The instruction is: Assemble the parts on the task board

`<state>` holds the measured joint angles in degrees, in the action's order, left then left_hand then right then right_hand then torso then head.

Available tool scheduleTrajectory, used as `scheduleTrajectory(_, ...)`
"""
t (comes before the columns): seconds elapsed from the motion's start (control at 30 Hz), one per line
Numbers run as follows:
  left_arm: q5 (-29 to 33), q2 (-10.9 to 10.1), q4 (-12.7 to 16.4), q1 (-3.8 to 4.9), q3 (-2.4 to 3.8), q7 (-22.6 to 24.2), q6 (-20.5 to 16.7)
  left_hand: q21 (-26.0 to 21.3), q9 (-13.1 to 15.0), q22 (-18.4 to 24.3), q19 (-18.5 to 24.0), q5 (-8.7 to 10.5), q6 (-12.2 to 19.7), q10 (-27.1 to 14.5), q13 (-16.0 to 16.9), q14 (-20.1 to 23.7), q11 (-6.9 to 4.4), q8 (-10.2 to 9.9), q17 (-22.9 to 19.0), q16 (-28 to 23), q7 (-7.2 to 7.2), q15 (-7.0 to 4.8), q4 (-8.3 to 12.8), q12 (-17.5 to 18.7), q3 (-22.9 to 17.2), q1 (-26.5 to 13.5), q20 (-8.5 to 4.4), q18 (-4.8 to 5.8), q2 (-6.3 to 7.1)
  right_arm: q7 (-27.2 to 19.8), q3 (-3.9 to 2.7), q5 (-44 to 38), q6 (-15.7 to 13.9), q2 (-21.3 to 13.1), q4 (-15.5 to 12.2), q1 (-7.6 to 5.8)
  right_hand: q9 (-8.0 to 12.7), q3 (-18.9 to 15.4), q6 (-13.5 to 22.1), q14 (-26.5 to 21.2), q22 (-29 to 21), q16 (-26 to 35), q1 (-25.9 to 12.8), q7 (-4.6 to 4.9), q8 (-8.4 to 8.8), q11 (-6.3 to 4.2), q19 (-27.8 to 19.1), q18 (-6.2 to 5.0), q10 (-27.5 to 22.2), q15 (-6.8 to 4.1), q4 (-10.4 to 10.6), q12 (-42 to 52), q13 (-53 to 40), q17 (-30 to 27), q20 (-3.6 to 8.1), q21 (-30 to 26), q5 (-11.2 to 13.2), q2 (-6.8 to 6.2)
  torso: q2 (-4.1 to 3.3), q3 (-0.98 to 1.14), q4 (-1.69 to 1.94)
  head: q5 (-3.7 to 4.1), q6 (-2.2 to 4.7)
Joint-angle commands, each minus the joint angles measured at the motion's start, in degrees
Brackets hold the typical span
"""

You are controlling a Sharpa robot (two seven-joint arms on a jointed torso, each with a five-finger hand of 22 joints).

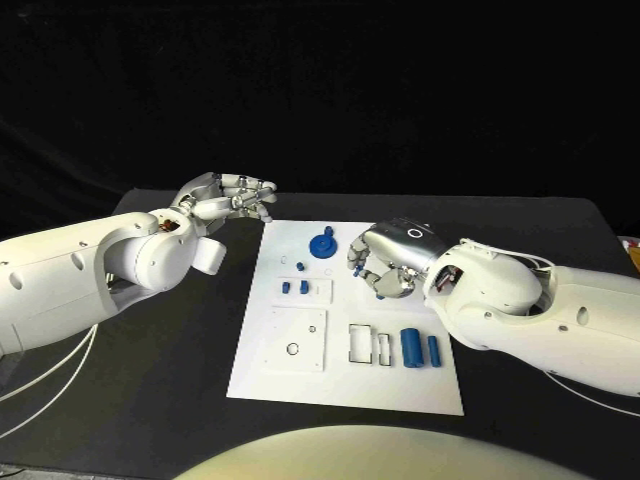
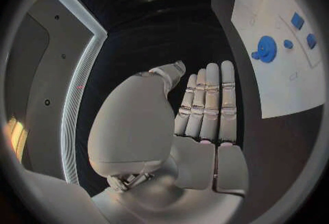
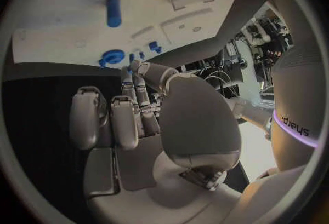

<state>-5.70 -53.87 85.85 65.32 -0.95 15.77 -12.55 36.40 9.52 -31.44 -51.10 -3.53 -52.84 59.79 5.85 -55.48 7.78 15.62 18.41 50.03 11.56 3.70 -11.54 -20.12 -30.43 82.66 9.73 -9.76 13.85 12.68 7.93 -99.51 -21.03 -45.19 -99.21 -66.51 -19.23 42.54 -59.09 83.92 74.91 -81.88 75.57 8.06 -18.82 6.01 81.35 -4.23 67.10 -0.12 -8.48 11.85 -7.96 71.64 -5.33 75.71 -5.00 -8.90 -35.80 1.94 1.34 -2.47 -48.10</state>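
Head view: the right robot hand (image 1: 382,262) pinches a small blue part (image 1: 355,270) over the flat white task board (image 1: 407,390). The left robot hand (image 1: 228,198) is empty, fingers apart, above the black desk (image 1: 162,420).

Head view: even overhead light on a dark scene; the task board (image 1: 352,330) is the brightest surface, the black table (image 1: 536,230) absorbs most light and merges into an unlit background; soft highlights lie on the white arm shells; shadows are faint and short. Wrist views: circular fisheye pictures in dark frames; straight edges bend strongly toward the rim; the nearest palm surfaces are slightly soft; a bright strip of light (image 2: 77,87) glares in the left wrist view; a lit room area appears bright at the right wrist view's margin.
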Motion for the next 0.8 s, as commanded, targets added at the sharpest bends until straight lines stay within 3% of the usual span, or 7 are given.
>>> scheduleTrajectory(0.03,-0.1,0.53,-0.09,0.05,0.05,0.24,1.37,-0.25,-0.05,0.05,-0.32,0.12,0.46,-0.53,-0.09,-0.01,-0.04,-0.21,-0.09,-0.22,0.07,0.4,-0.06,-0.02,0.33,0.29,0.04,-0.64,-0.36,-1.52,0.05,1.15,-0.59,1.27,-0.99,0.78,0.02,0.04,-0.38,2.41,6.4,-0.2,1.31,0.21,0.2,-1.87,0.45,0.6,2.02,-0.32,-0.21,0.16,-0.94,-0.07,-0.03,0.06,-0.16,0.92,0.05,-0.03,0.13,-1.06,-0.32)
scheduleTrajectory(0.27,-0.1,1.31,-0.28,0.04,0.05,0.29,1.74,-0.49,-0.08,0.23,-0.4,0.14,0.55,-0.68,-0.08,-0.06,0.06,-0.22,-0.1,-0.35,0.17,0.49,-0.28,-0.12,0.53,0.04,0.12,-0.63,-0.46,-2.47,0.27,2.21,-0.37,3.96,-1.61,2.93,0.04,0.08,-0.34,2.39,6.38,-0.17,1.24,0.24,0.26,-1.84,0.4,0.58,1.96,-0.3,-0.23,0.12,-0.94,-0.12,-0.04,0.0,-0.2,0.96,-0.03,-0.14,-0.02,-2.29,-0.73)
scheduleTrajectory(0.47,-0.1,1.88,-0.36,0.04,0.05,0.29,1.98,-0.49,-0.08,0.23,-0.4,0.14,0.55,-0.68,-0.08,-0.06,0.06,-0.22,-0.1,-0.35,0.17,0.49,-0.28,-0.12,0.53,0.04,0.12,-0.63,-0.46,-3.3,0.59,3.28,-0.2,6.13,-0.73,5.02,0.06,0.1,-0.29,2.36,6.4,-0.11,1.1,0.3,0.33,-1.8,0.38,0.57,1.88,-0.26,-0.22,0.07,-0.95,-0.27,-0.07,0.0,-0.25,1.01,-0.05,-0.07,0.01,-3.01,-1.14)
scheduleTrajectory(0.8,-0.1,2.22,-0.52,0.05,0.04,0.15,2.29,-0.55,-0.09,0.28,-0.42,0.14,0.58,-0.72,-0.08,-0.07,0.07,-0.22,-0.11,-0.39,0.19,0.51,-0.31,-0.14,0.59,0.0,0.14,-0.63,-0.46,-3.9,0.81,3.82,0.02,7.92,1.16,6.62,0.06,0.1,-0.27,2.35,6.45,-0.1,1.05,0.31,0.35,-1.78,0.41,0.59,1.86,-0.25,-0.22,0.05,-0.95,-0.3,-0.08,0.07,-0.27,1.03,-0.14,-0.03,-0.03,-4.2,-1.9)
